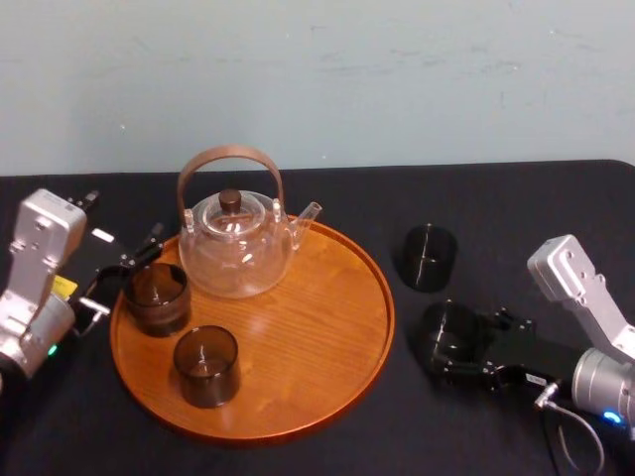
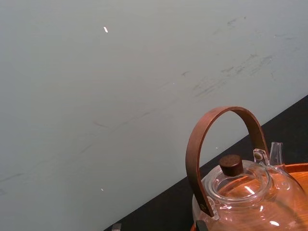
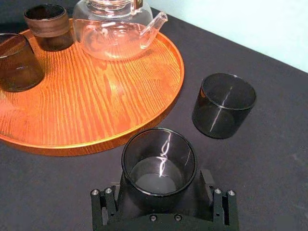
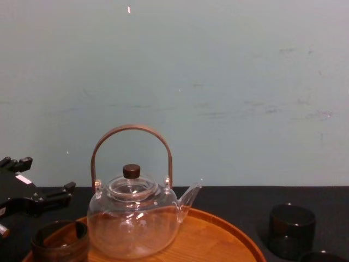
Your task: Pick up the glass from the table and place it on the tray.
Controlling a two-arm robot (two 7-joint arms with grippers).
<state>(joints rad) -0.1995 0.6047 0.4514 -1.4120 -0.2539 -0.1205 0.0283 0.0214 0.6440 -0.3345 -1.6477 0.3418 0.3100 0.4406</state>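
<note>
Black table: right end effector open around glass.

Orange-brown grained tray, black table

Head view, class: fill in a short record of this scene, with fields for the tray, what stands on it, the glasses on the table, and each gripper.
tray: round, wooden, on the black table
on the tray: teapot, back brown glass, front brown glass
far glass: on the table right of the tray, standing free
near glass: upright, off the tray
right gripper: fingers open around the near glass
left gripper: fingers open, beside the back brown glass
</note>
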